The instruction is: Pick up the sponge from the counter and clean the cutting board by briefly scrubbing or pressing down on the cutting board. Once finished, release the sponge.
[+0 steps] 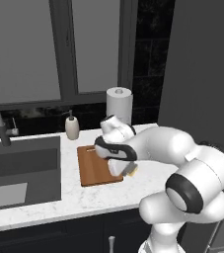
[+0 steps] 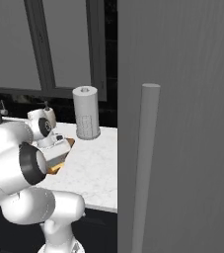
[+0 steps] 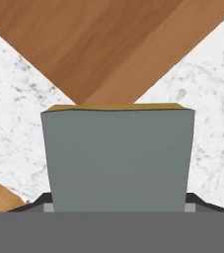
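The hand (image 1: pixel 125 169) hung low at the near right corner of the cutting board (image 1: pixel 94 167), pinching the sponge (image 3: pixel 117 157): in the hand view the grey-green face sat squarely between the finger tips, a thin yellow edge showing along its far side. Past the sponge, toward twelve o'clock, a corner of the brown board pointed at the camera, with the white marble surface (image 3: pixel 15 104) spreading out at ten and two o'clock. The sponge appeared to hang over the board's corner, not its middle, and whether it touched the wood could not be told. To do the scrub well, the hand would probably need to carry the sponge inward, toward the board's centre, then press straight down with the grip firm. Farther back stood a soap dispenser (image 1: pixel 72 126) and a paper towel roll (image 1: pixel 119 105).
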